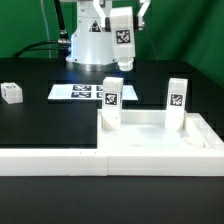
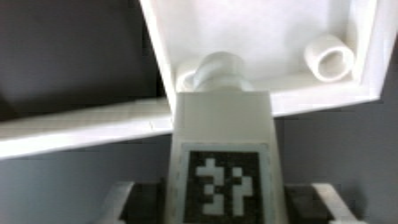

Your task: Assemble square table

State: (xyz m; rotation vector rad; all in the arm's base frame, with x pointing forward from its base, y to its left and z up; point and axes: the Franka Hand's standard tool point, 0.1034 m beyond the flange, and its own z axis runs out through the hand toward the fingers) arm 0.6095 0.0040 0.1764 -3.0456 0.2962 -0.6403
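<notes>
Gripper (image 2: 222,208) is clamped on a table leg (image 2: 222,140). Dark fingers (image 2: 134,200) show on either side of its tagged face and the jaws are closed to the width of the block. The leg hangs in the air with its rounded tip pointing down over the square tabletop (image 1: 150,133), clear of the surface. The tabletop lies rim-up on the black table, towards the exterior view's right, just behind the border wall (image 1: 50,160). One upright leg (image 1: 111,100) and a second upright leg (image 1: 177,100) stand on its far side. A loose leg (image 1: 11,93) sits well apart on the exterior view's left, and the marker board (image 1: 78,92) lies flat behind the tabletop. Handling, as a judgement: the leg reads as light, rigid moulded plastic with smooth and probably slick faces, so the flat sides of the block are the sound hold, squarely across and away from the narrow tip. The slab looks stiff and light enough to skid if pushed sideways. Hard to make out: the fingertips are cut off in the wrist view, and the hand is cropped in the exterior view. The target hole is masked by the leg's own tip. A short white tube (image 2: 329,58) on the slab could be a socket or a leg end; I cannot tell which. Whether the upright legs are fully seated is not visible.
</notes>
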